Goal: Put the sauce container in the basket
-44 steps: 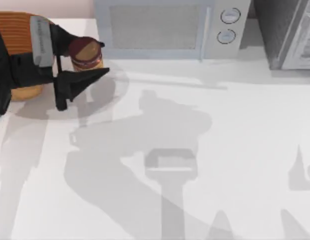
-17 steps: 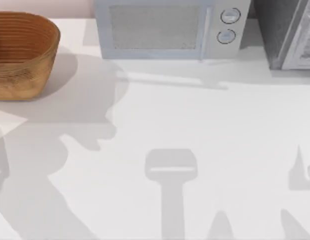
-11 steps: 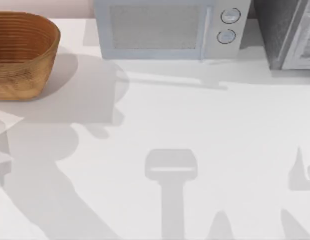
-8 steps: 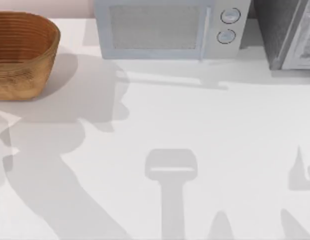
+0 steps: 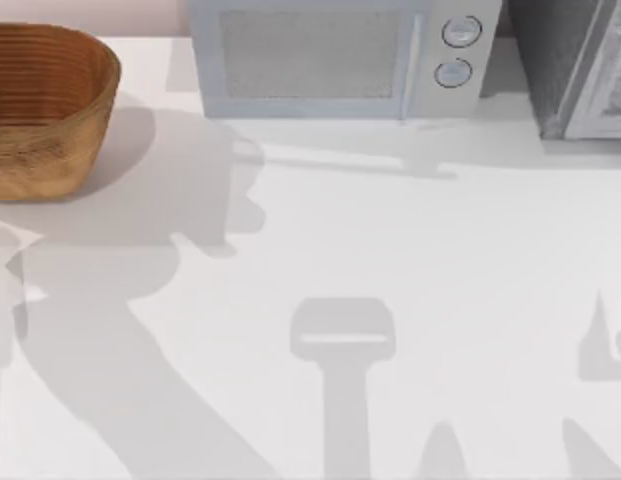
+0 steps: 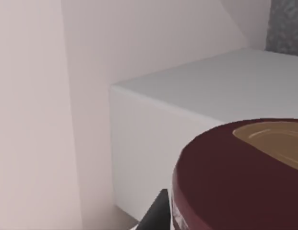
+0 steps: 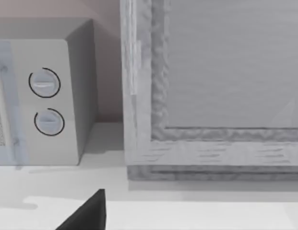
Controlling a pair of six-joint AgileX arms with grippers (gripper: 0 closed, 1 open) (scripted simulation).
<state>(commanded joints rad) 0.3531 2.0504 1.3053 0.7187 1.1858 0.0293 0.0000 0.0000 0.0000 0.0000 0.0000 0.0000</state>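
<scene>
The basket [image 5: 52, 150], a tan woven oval, stands at the table's far left corner in the top view, and I see nothing inside it. The sauce container [image 6: 235, 172] shows its dark maroon lid close up in the left wrist view, above a strip of its label. My left gripper [image 6: 235, 221] is shut on it, and one black finger [image 6: 154, 216] lies against its side. My right gripper [image 7: 87, 214] hangs parked near the table's far right, facing the back.
A white microwave [image 5: 320, 60] stands at the back middle, also seen as a pale box [image 6: 196, 105] behind the jar. A grey textured cabinet [image 5: 575, 70] fills the back right corner. Arm shadows lie across the white tabletop [image 5: 440, 260].
The left gripper held the jar beside the basket 2.6 s ago and has since left the top view with it. Its shadow has drifted slightly right over the last second.
</scene>
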